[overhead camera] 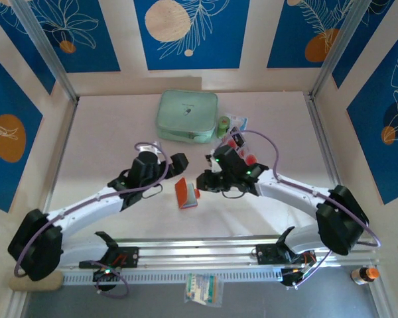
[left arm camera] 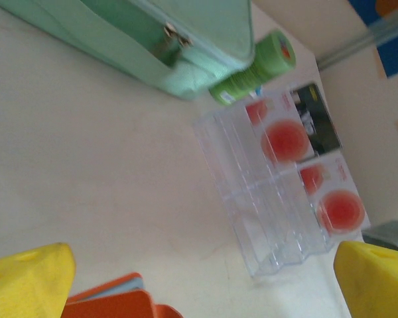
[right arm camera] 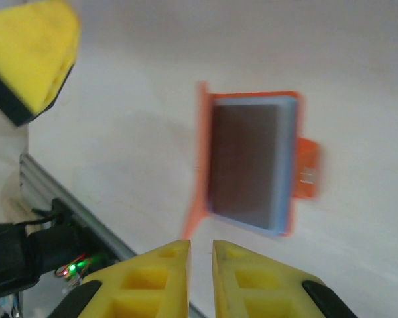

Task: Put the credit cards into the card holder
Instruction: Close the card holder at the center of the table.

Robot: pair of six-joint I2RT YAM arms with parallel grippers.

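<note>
At lower centre of its wrist view, the right gripper, jaws a narrow empty-looking slit, should probably meet the card holder squarely while the wide-spread left gripper braces it.

both arms have white links, black joints, purple cables and yellow-fingered hands.

The card holder is a small orange-red wallet lying on the table, greyish-brown inner pocket facing up and snap tab sticking out at one side. Two pale credit cards, each with a red circle, sit in a clear tray, apart from the holder.
</note>
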